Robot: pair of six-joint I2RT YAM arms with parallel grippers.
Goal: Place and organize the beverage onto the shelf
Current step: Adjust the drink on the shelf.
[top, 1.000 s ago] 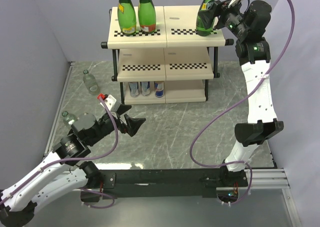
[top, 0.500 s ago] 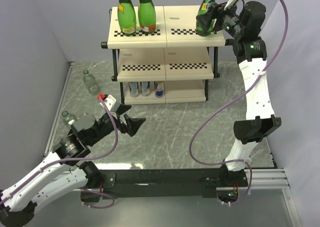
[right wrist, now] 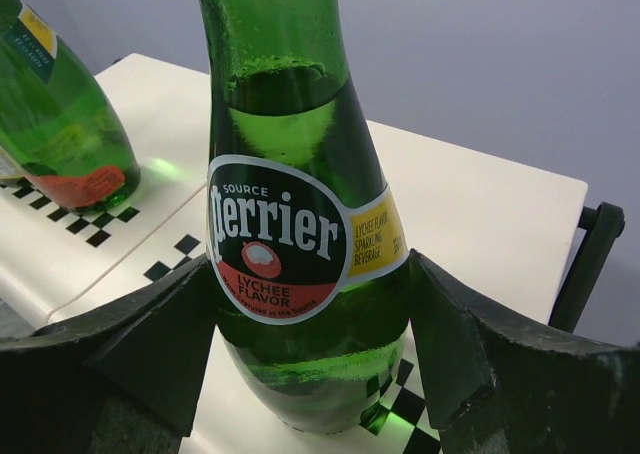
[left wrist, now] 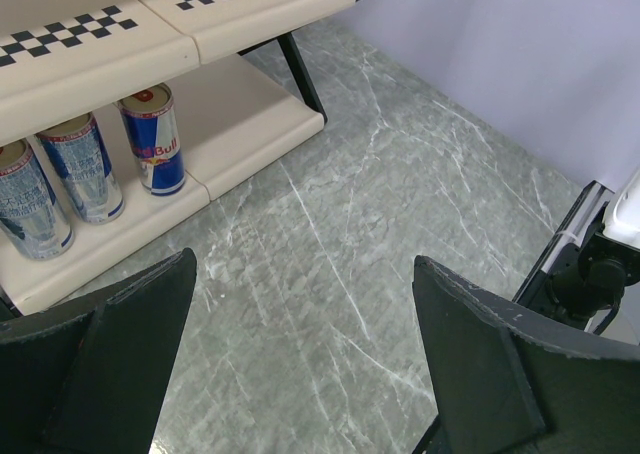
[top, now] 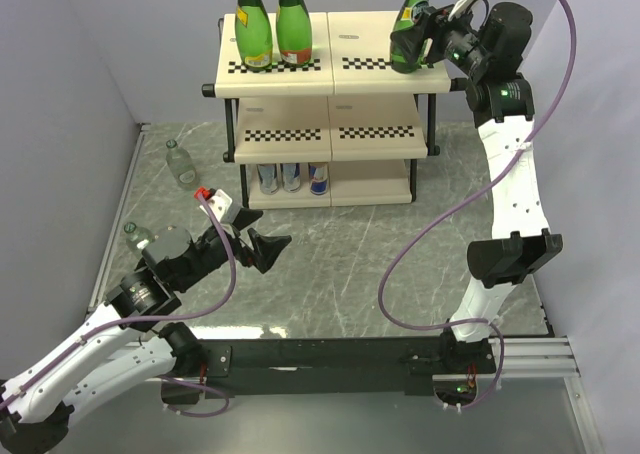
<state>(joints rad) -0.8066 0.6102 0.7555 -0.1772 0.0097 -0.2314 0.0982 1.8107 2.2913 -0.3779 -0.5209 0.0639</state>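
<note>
The shelf [top: 370, 79] stands at the back of the table, with two green bottles [top: 254, 34] [top: 293, 29] upright on the left of its top board. My right gripper [top: 412, 46] is shut on a third green Perrier bottle [top: 410, 34], upright at the right of the top board. In the right wrist view the fingers [right wrist: 150, 344] press both sides of this bottle [right wrist: 290, 234], whose base is at the checkered strip. My left gripper [top: 262, 246] is open and empty, well above the table in front of the shelf; it also shows in the left wrist view [left wrist: 305, 304].
Three cans [top: 292, 177] stand on the bottom tier, also seen in the left wrist view [left wrist: 152, 139]. Two clear bottles are on the table at the left, both upright, one by the left arm [top: 137, 236]. Grey walls close in both sides.
My right gripper has come down a little over the top board with the green bottle in it. The left arm has not moved.
</note>
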